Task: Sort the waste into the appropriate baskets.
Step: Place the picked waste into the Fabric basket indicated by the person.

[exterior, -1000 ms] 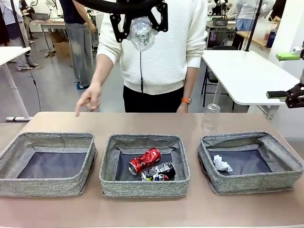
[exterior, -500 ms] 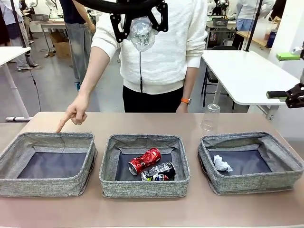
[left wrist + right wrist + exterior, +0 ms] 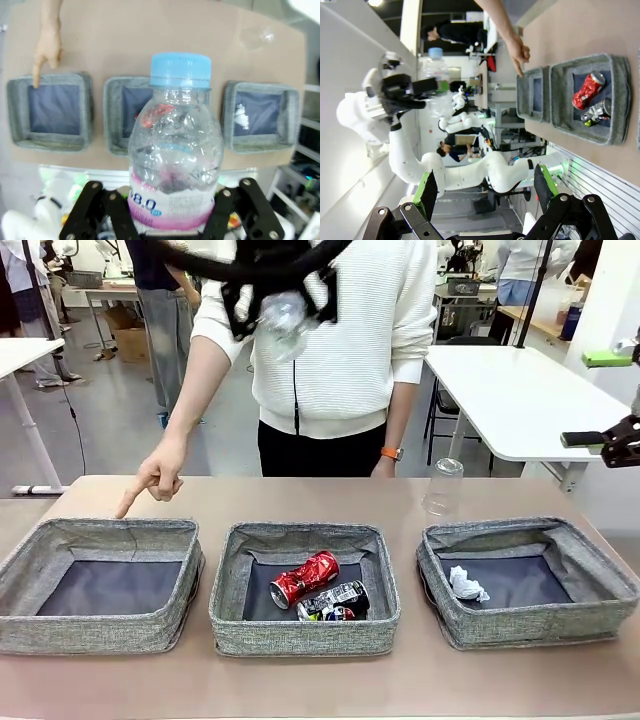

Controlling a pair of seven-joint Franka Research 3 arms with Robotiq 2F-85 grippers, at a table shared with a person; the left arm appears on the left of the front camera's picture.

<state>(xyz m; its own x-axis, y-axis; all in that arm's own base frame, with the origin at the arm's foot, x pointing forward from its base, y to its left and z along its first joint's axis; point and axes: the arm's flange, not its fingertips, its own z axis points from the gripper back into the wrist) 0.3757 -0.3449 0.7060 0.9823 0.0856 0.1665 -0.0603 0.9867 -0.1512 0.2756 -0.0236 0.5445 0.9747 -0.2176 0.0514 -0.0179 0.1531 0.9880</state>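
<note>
**Bottle aloft, a finger marking the left bin**

We're looking at the clear plastic bottle (image 3: 175,155), which is riding high above the table (image 3: 300,498) with its blue cap pointing away from the wrist. It looks empty and dented, so we're judging it light, thin-walled, slick and quick to buckle. The left gripper (image 3: 170,212) is clamping it low on the labelled band near the base, probably the firmest place to hold. The right gripper (image 3: 485,192) is standing wide open and empty, off to the side.

Below, the person's hand (image 3: 152,478) is pointing a finger at the left basket (image 3: 110,529). The middle basket (image 3: 300,532) is holding the crushed red can (image 3: 305,578) and the black-and-silver can (image 3: 335,600). The right basket (image 3: 520,530) has the paper wad (image 3: 466,585). The clear plastic cup (image 3: 443,487) is waiting on the table just behind the right basket.
</note>
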